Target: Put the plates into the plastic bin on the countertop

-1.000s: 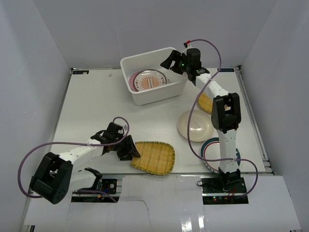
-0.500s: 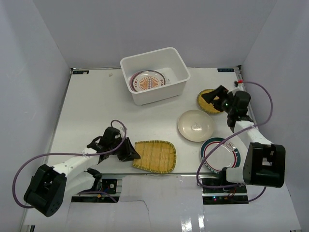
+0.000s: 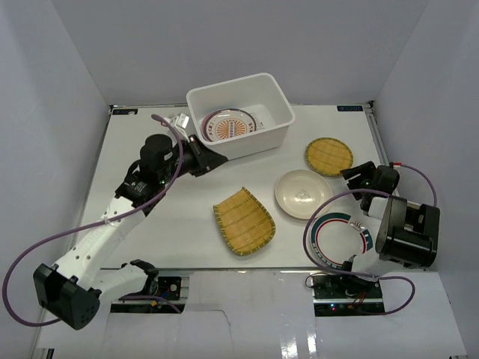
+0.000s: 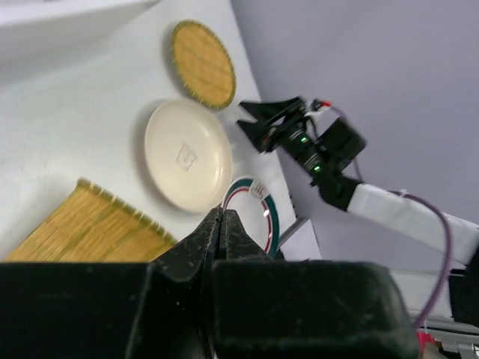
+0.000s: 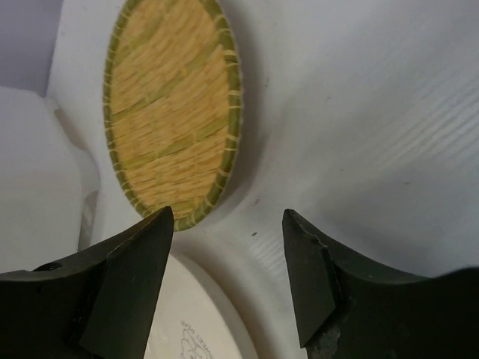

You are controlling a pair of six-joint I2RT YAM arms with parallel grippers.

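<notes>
Left wrist view showed the left gripper [image 4: 222, 218] closed, empty. The right gripper [image 5: 228, 218] stood open beside the round plate [image 5: 171, 112]

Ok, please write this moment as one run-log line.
left gripper: shut, empty, near plastic bin | right gripper: open, near round yellow plate | in bin: orange-patterned plate | also out: fan-shaped plate, cream plate, green-rimmed plate

From my remote seat I see the left arm [image 3: 97, 241] and right arm [image 3: 408, 233] built of white links and blocky black joints, each with a looping purple cable [image 3: 305, 238] and black wedge-shaped fingers [image 5: 127, 284].
</notes>
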